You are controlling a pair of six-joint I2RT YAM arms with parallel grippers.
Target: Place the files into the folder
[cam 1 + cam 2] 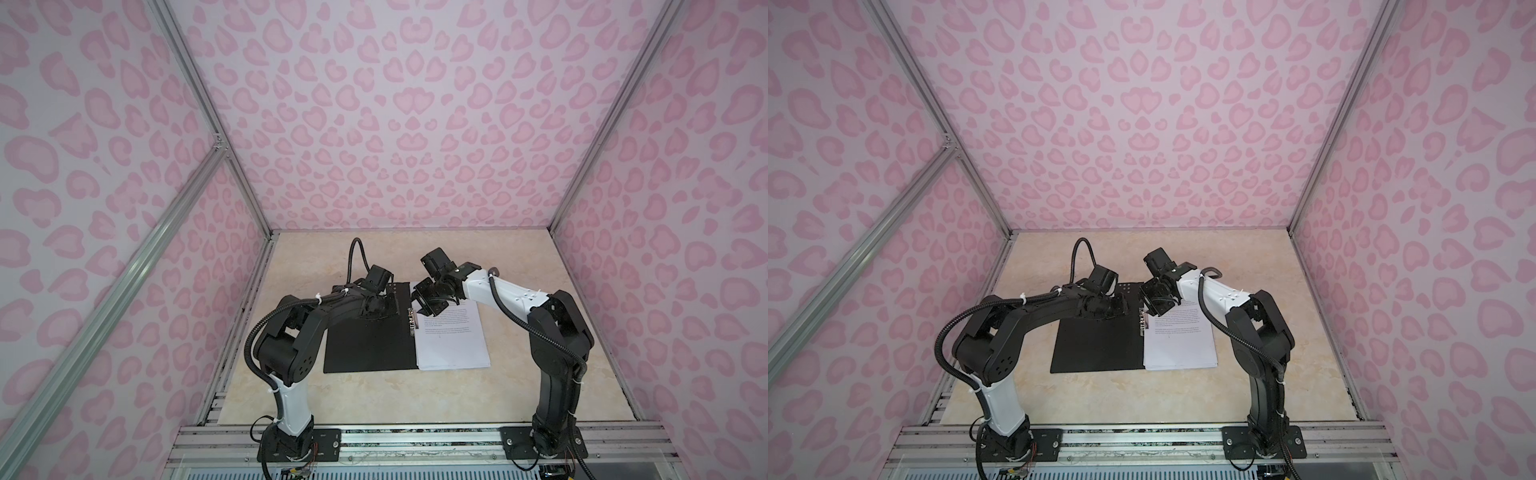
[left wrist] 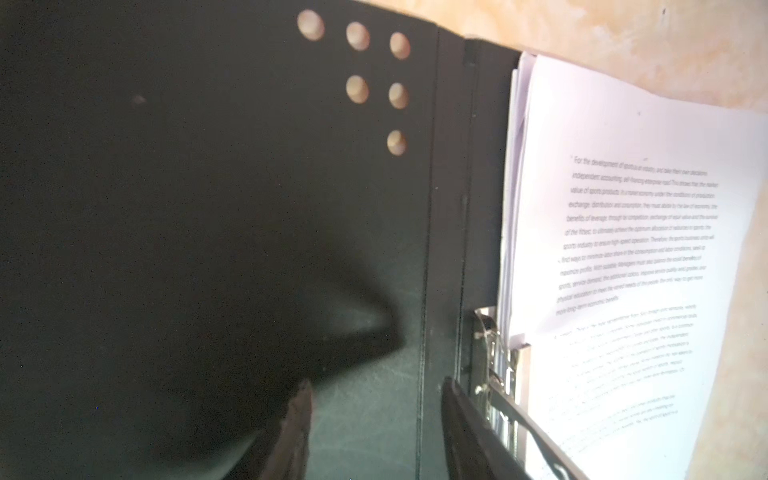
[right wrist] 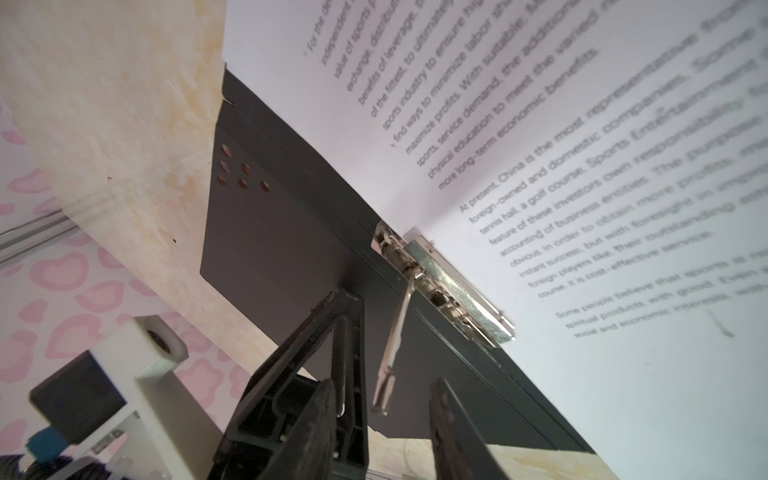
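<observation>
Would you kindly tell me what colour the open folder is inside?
The folder is black inside, clearest in a top view.

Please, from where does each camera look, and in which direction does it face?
Top views: high at the front, looking down on the table, open folder and files; both arms show.
Left wrist: low over the folder's black inside, facing the clip; left gripper shows.
Right wrist: low near the clip, facing its lever, which the right gripper straddles.
Shared: both wrist views show clip and files.
</observation>
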